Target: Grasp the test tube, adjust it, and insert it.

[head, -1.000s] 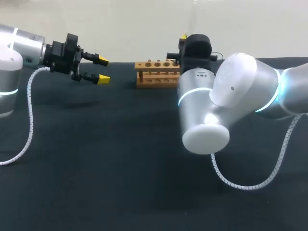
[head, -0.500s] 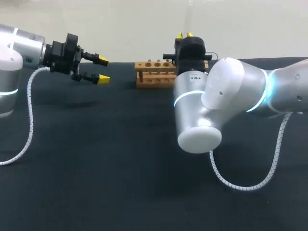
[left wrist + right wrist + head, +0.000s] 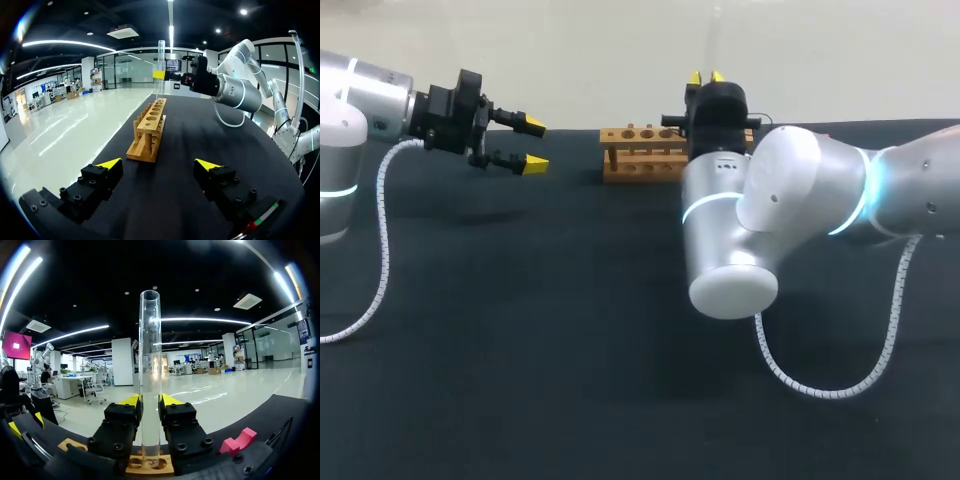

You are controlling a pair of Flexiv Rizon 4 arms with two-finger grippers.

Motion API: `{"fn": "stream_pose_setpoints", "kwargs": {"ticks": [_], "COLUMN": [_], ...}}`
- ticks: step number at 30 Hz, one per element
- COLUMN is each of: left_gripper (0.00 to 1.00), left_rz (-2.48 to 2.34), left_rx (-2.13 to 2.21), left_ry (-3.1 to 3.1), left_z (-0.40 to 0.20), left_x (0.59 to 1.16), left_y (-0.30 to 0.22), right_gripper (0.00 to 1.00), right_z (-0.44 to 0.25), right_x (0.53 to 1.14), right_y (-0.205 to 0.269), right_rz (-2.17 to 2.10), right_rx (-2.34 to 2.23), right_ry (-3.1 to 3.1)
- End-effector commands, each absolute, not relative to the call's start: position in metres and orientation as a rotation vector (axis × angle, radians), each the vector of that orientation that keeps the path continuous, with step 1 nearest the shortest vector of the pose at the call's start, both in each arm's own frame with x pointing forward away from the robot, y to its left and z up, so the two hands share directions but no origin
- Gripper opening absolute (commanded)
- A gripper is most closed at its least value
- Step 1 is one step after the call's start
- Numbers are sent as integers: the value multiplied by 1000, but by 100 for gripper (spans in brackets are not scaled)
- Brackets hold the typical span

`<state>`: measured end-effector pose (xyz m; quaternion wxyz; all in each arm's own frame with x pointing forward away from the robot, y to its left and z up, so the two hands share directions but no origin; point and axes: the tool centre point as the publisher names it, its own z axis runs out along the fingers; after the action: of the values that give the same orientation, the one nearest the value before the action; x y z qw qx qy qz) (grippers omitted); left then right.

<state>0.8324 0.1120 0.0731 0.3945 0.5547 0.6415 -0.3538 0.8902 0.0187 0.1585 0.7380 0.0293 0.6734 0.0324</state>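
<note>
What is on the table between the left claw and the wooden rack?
Nothing: only bare black table lies between the left claw and the wooden rack. The left wrist view shows it best.

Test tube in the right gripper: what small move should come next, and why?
Probably lower the right gripper straight down. It holds the test tube upright, its lower end seemingly just over an end hole of the wooden rack.

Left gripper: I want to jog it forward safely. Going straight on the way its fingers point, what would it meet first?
Probably the light wooden test tube rack, standing end-on ahead of the open left gripper; only bare black table lies between. Height is unclear, so it might pass above.
</note>
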Motion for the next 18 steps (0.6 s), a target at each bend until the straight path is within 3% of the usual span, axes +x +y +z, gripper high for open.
{"fn": "stream_pose_setpoints", "kwargs": {"ticks": [1, 18], "left_gripper": [100, 100], "left_rz": [-897, -897], "left_rx": [1408, 1408], "left_ry": [1623, 1623], "left_z": [72, 72], "left_x": [833, 833], "left_y": [112, 112], "right_gripper": [0, 0], "right_z": [155, 137], "right_x": [890, 897], "right_y": [13, 9], "right_rz": [86, 119], "right_rx": [50, 42], "right_ry": [1471, 1490]}}
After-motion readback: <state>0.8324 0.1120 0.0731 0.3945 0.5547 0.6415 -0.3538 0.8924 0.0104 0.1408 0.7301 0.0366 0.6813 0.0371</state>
